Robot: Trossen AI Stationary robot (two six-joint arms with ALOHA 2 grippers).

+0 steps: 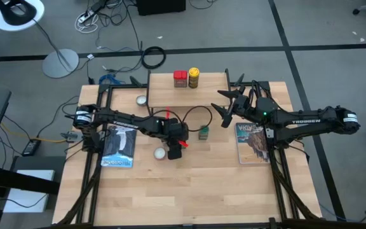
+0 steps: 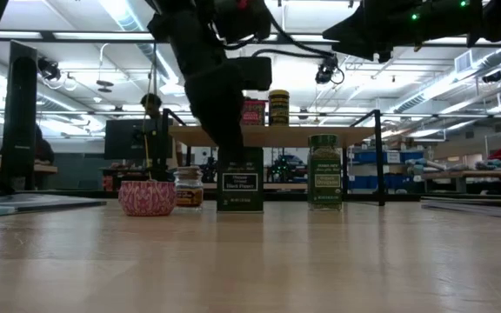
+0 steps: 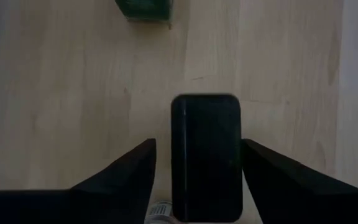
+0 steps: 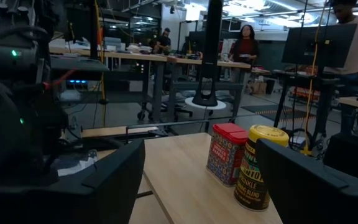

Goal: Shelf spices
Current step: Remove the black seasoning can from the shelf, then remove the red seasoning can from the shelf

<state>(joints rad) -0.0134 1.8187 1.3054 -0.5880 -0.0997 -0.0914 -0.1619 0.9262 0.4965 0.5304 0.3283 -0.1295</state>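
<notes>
The black boxy tin (image 2: 240, 180) stands upright on the table, its dark top (image 3: 207, 155) between my left gripper's (image 3: 199, 142) open fingers, which come down from above. In the high view my left gripper (image 1: 178, 140) hides it. The green-capped jar (image 1: 204, 132) stands just to its right. The small brownish jar (image 2: 188, 187) stands on the table behind and to the left of the tin. The red tin (image 1: 180, 78) and the yellow jar (image 1: 194, 77) stand on the shelf (image 1: 170, 95). My right gripper (image 1: 225, 105) hovers open by the shelf's right end, facing those two containers (image 4: 229, 155). My left gripper stands over the black tin from above, pointing down, with one finger (image 3: 129, 171) on each side of its top. A strip of table shows between that finger and the tin. Whether the other finger (image 3: 272, 171) touches the tin, I cannot tell.
Two round discs lie on the table, one near the shelf's left leg (image 1: 142, 100) and one just in front of my left gripper (image 1: 160, 152). A flat book lies on each side (image 1: 119, 146) (image 1: 253, 143). People stand in the room beyond the table.
</notes>
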